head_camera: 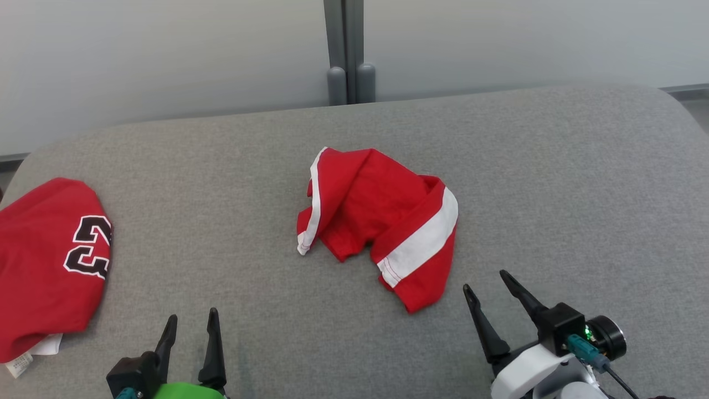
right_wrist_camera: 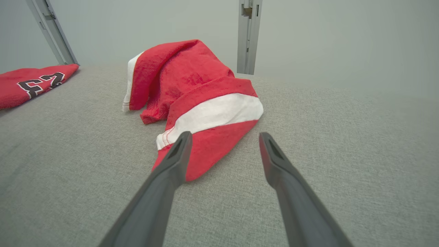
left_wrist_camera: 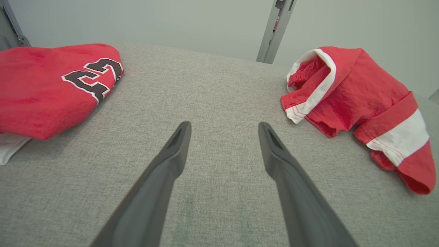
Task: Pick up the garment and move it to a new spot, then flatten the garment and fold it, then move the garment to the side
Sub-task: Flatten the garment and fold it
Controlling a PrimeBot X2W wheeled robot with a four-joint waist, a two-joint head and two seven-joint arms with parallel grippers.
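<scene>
The garment [head_camera: 44, 260] is a red cloth with white bands, lying bunched at mid-table; it also appears in the left wrist view [left_wrist_camera: 44, 89] and the right wrist view [right_wrist_camera: 31, 84]. My left gripper [head_camera: 193, 315] hovers open and empty to its left, fingers spread over bare table [left_wrist_camera: 223, 124]. My right gripper [head_camera: 486, 280] is open and empty, just right of the near corner of the garment. In the right wrist view, the right gripper [right_wrist_camera: 225, 134] points along the garment's [right_wrist_camera: 195, 99] edge.
The grey fabric-covered table [head_camera: 554, 183] has rounded far corners. A grey post [head_camera: 349, 55] stands behind its far edge against a pale wall. A red jersey with black-and-white block digits lies at the table's far left edge. A white tag [head_camera: 19, 363] pokes out under the jersey.
</scene>
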